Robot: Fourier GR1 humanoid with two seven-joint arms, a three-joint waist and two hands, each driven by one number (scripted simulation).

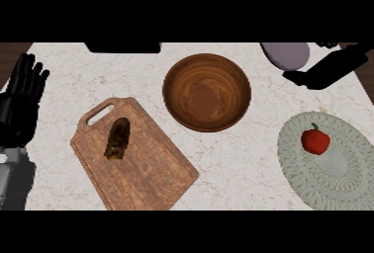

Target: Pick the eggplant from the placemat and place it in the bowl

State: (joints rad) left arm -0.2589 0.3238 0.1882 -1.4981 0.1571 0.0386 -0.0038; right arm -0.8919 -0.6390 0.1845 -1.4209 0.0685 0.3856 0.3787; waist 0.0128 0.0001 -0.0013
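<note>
The eggplant (286, 54), a pale purple-grey oval, shows at the upper right, off the placemat (329, 173) and to the right of the wooden bowl (207, 91). My right hand (329, 69) is against its right side, with dark fingers curling under and behind it. The bowl stands upright with nothing inside. On the woven grey-green placemat at the lower right lies a red bell pepper (315, 140). My left hand (21, 99) rests open, fingers up, at the left edge.
A wooden cutting board (146, 168) with a handle lies left of the bowl, and a dark brown item (117, 138) sits on it. A black object (122, 47) sits at the counter's far edge.
</note>
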